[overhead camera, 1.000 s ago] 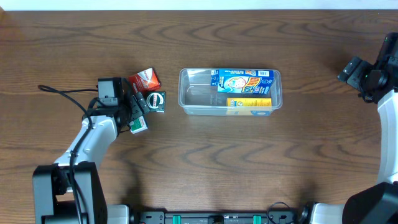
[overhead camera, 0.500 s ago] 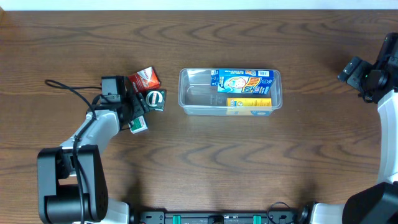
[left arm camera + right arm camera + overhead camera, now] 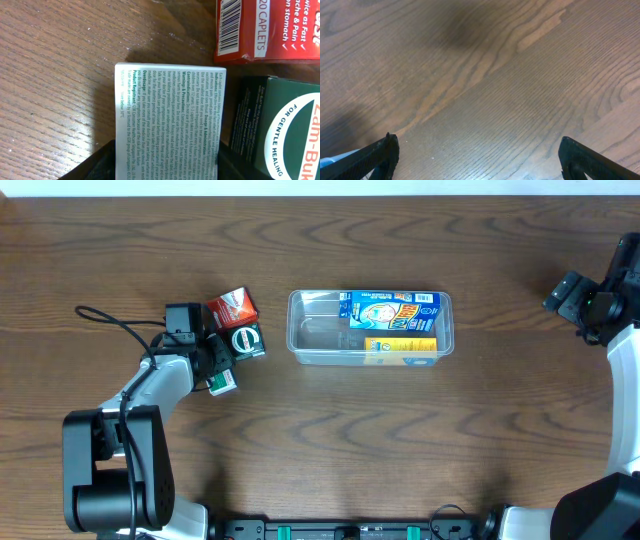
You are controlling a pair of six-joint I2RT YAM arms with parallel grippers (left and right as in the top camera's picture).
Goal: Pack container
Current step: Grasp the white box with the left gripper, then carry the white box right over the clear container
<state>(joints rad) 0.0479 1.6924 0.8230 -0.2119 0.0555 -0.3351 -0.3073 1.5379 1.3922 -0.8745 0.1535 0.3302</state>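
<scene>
Our left gripper [image 3: 167, 165] has a finger on each side of a pale printed box [image 3: 170, 115]. The jaws stand about as wide as the box, but we cannot tell whether they are pressing it yet. We judge that the box is straddled this way so that it can be lifted and carried over.

The container [image 3: 292, 310] lies mid-table with its left half bare, so there is room to drop the box in. In its right half a blue box [image 3: 390, 308] and a yellow box [image 3: 400, 346] already lie flat, side by side.

Just left of the container sit a dark green box [image 3: 247, 340] and a red box [image 3: 232, 307]. The pale box lies a little further left and nearer us, close beside the green one.

Well to the right of the container, our right gripper [image 3: 479, 150] hangs wide open over bare wood with nothing in it. It seems parked out of the way.

Compared with a second ago, the left wrist has edged slightly toward the container and the green box looks nudged a touch. The container, its contents and the right arm are unchanged.
</scene>
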